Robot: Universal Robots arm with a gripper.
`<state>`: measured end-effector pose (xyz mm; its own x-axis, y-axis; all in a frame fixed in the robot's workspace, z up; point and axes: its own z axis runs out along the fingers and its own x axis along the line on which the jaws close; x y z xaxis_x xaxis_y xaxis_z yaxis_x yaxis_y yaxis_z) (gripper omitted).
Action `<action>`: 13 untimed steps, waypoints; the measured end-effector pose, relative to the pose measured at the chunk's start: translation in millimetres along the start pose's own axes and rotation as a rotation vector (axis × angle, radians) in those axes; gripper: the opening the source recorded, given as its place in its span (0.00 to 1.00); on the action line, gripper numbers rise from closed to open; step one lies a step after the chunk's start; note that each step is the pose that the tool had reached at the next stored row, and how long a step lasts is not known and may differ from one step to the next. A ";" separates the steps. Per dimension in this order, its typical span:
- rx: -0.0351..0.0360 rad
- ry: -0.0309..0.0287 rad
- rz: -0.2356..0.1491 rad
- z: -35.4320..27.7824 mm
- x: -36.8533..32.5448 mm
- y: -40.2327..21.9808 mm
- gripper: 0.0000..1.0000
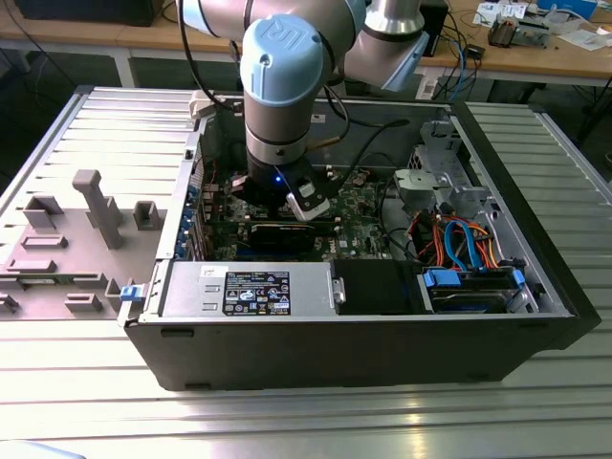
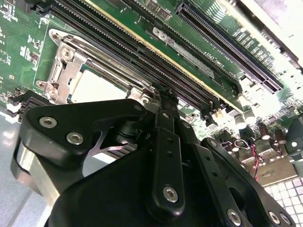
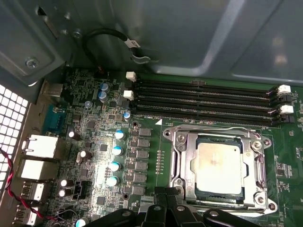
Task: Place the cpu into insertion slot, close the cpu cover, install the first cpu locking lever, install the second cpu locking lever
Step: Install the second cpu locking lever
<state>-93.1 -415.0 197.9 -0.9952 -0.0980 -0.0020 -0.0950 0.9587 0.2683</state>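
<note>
black gripper [image 3: 166, 204] hangs just at edge of silver square metal cpu cover [image 3: 182, 161], closed over silver-grey square cpu [image 3: 218, 168]; gripper opening: shut, empty.

Arm [image 1: 287, 86]: silver-grey tube sections, light-blue joint caps; the big round cap carried an embossed logo. Black cable ran down alongside it. Small blue light glowed at the wrist [image 1: 277, 177], white block mounted just below. Gripper [image 2: 163, 101] was matte black throughout: flat linkage plates, narrow centre bar, silver screw heads at the pivots, brushed metal body behind. Black linkage tops with screws also showed in the first wrist view.
</note>
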 end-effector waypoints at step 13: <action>-0.0003 0.0000 0.000 0.8 0.3 -1.7 0.11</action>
<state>-93.3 -416.4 196.7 -0.9952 -0.0980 -0.0020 -0.0949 0.9586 0.2686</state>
